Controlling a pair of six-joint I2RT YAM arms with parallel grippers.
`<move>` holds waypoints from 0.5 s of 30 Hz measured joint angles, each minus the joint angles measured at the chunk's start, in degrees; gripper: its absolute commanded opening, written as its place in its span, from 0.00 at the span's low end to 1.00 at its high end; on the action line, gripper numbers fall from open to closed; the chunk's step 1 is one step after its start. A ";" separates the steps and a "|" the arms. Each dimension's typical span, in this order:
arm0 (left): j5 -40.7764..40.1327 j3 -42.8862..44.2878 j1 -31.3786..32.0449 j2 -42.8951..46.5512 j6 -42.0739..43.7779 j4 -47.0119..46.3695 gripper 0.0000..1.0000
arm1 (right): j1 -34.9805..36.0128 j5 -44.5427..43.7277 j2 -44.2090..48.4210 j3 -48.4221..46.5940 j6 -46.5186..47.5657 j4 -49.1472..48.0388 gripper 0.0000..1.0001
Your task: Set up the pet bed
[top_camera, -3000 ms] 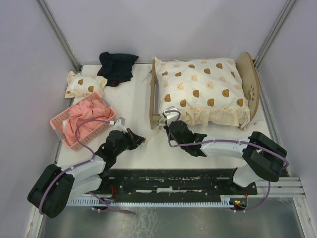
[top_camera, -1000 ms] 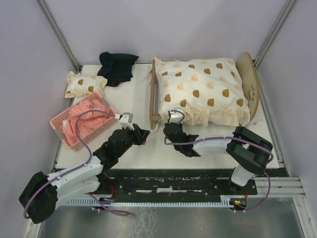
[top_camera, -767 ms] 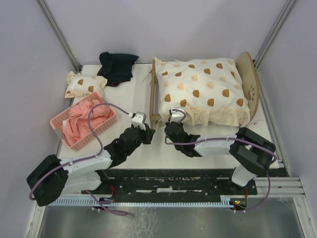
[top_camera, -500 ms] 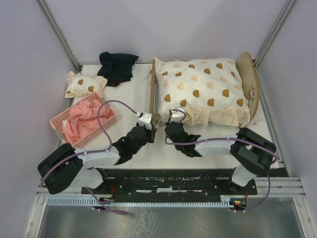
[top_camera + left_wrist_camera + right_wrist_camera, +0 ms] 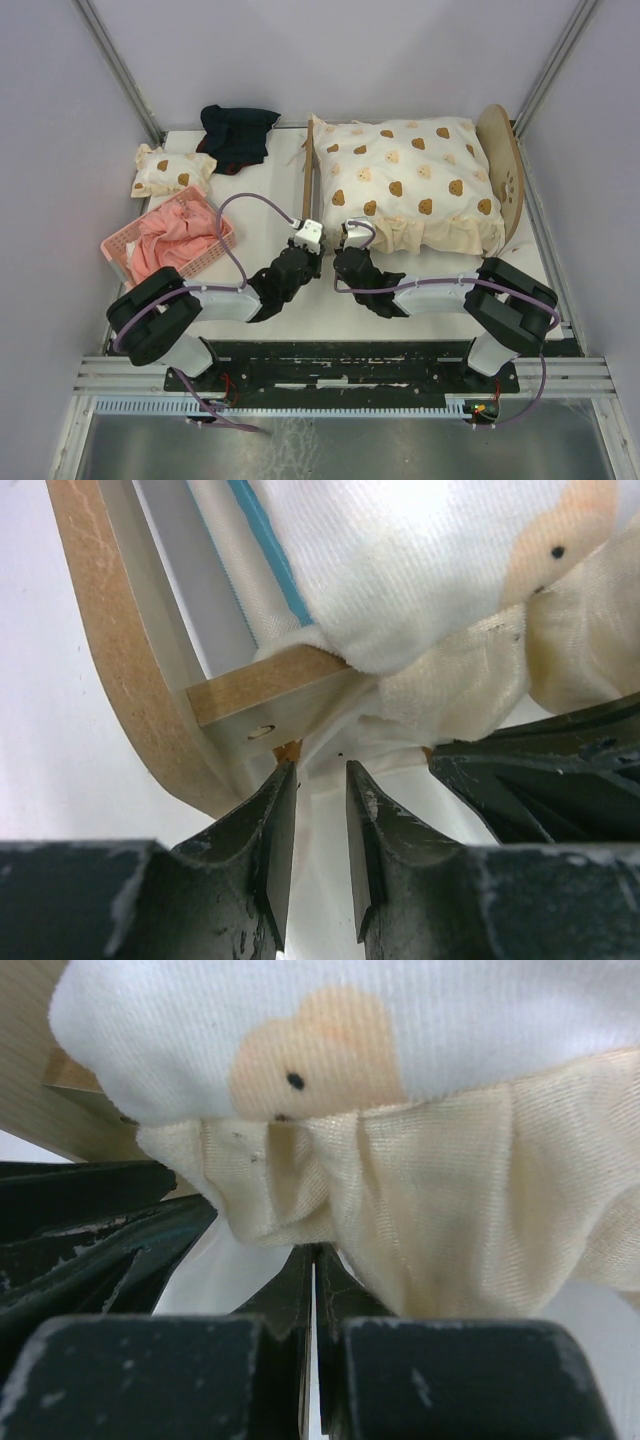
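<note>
The pet bed [image 5: 308,195] stands at the back right, its paw-print headboard [image 5: 503,170] on the right. A cream bear-print quilt [image 5: 400,180] covers it. My left gripper [image 5: 316,248] is open by a narrow gap, its tips at the near corner of the footboard [image 5: 110,660], under the side rail [image 5: 270,680]. A blue mattress stripe [image 5: 265,550] shows there. My right gripper [image 5: 347,252] is shut on a thin white strap under the quilt's frill [image 5: 450,1210], which hides its tips [image 5: 315,1250]. The two grippers are close side by side.
A pink basket [image 5: 128,262] holding pink cloth stands at the left. A small bear-print pillow [image 5: 170,170] and a dark cloth [image 5: 238,135] lie at the back left. Enclosure walls ring the white table [image 5: 270,190].
My left arm has swung right from beside the basket to the bed's near foot corner. My right gripper has stayed at the quilt's frill.
</note>
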State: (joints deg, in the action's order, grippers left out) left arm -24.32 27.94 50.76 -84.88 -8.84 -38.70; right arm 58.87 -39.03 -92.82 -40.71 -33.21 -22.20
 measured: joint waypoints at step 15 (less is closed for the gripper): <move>2.12 -2.93 0.24 -0.28 1.88 -8.50 0.03 | -0.04 1.53 0.17 1.03 0.52 -1.51 0.02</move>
State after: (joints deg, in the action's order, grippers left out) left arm -22.20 25.02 51.00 -85.17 -6.96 -47.20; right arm 58.83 -37.50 -92.64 -39.68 -32.69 -23.70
